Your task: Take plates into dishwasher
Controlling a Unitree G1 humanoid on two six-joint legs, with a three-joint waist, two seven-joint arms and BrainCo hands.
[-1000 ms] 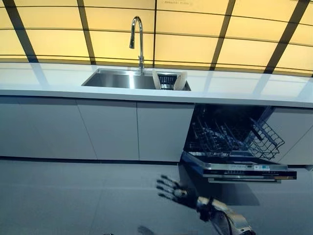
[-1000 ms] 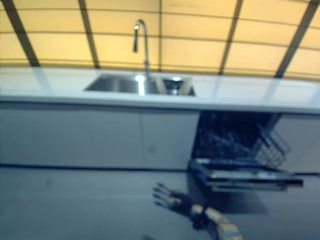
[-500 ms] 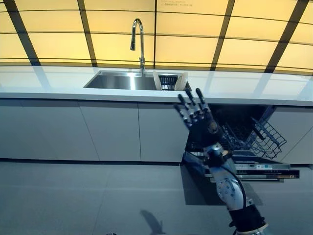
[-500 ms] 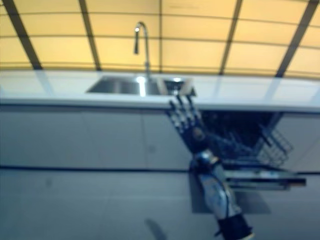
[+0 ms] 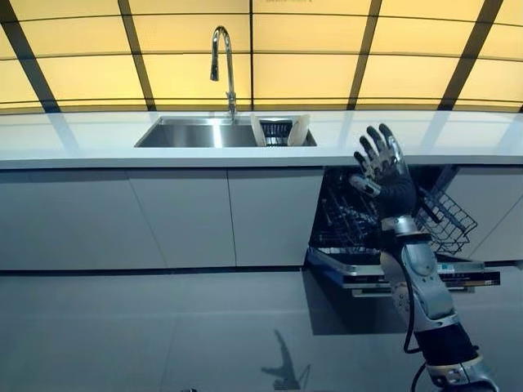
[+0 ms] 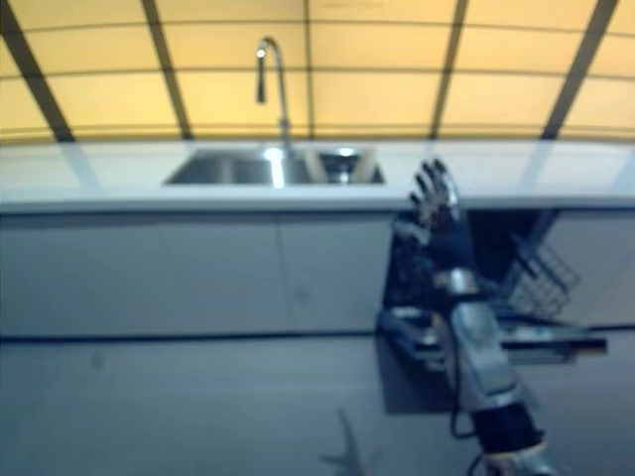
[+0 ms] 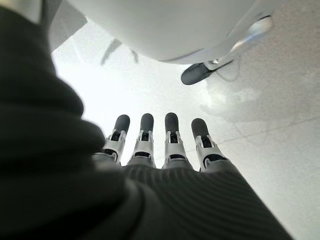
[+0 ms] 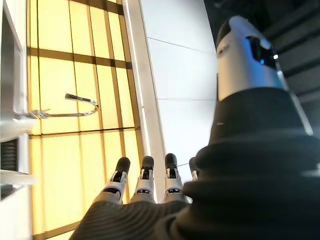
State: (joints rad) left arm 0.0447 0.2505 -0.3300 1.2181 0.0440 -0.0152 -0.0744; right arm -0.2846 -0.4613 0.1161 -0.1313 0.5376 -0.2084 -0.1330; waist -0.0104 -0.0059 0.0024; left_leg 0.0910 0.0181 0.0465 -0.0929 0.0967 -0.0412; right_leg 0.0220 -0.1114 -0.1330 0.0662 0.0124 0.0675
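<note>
Two white plates (image 5: 258,131) (image 5: 300,130) stand on edge in a dark rack (image 5: 279,133) at the right end of the sink (image 5: 184,135). The dishwasher (image 5: 359,216) under the counter is open, with its door (image 5: 409,275) down and a wire rack (image 5: 445,222) pulled out. My right hand (image 5: 382,167) is raised in front of the dishwasher opening, just below the counter edge, open and empty, to the right of the plates and apart from them. My left hand (image 7: 155,145) shows only in the left wrist view, open and empty, hanging above the floor.
A tall faucet (image 5: 222,57) stands behind the sink. The white counter (image 5: 73,135) runs the width of the view, with closed grey cabinet fronts (image 5: 180,216) below it. The lowered dishwasher door juts out over the floor.
My right arm has risen from near the floor to counter height, then swung right from in front of the sink's plates to in front of the dishwasher. The hand has stayed open.
</note>
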